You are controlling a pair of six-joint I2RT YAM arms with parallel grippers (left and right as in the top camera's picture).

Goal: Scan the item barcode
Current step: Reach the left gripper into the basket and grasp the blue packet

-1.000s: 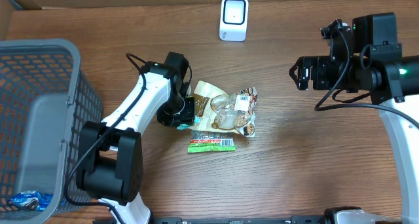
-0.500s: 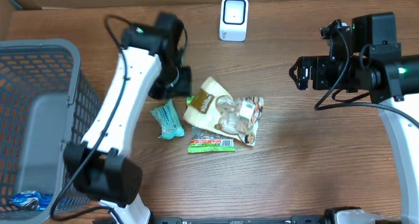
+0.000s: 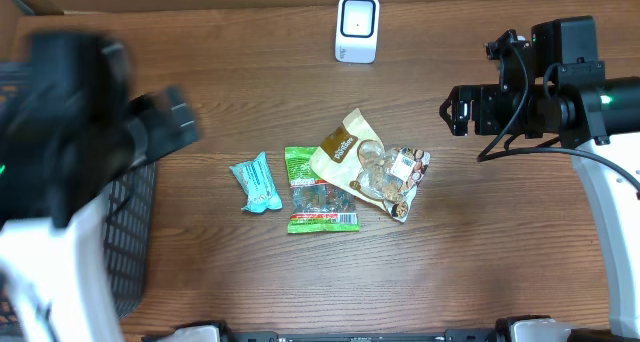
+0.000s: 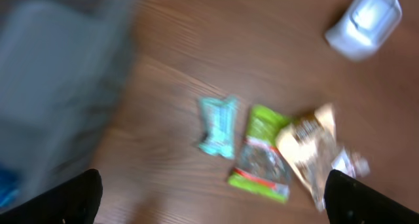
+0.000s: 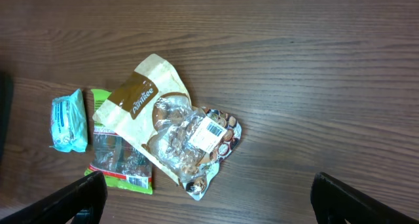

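Observation:
Three packets lie mid-table: a teal packet (image 3: 257, 182), a green packet (image 3: 318, 197) and a tan and clear snack bag (image 3: 375, 167) with a white barcode label (image 5: 208, 132). The green packet (image 5: 121, 158) shows a barcode at its lower end. The white scanner (image 3: 357, 28) stands at the back edge. My left gripper (image 4: 213, 204) is open and empty, high above the table to the left of the packets, its arm (image 3: 90, 132) blurred. My right gripper (image 5: 213, 201) is open and empty, hovering right of the snack bag (image 5: 170, 129).
A grey mesh basket (image 3: 135, 232) stands at the left edge, partly under the left arm and blurred in the left wrist view (image 4: 59, 73). Bare wooden table surrounds the packets. The right arm (image 3: 550, 92) hangs over the right side.
The left arm swung up and left from the packets toward the basket, and its jaws opened. The teal packet now lies free. The snack bag slid right, uncovering the green packet.

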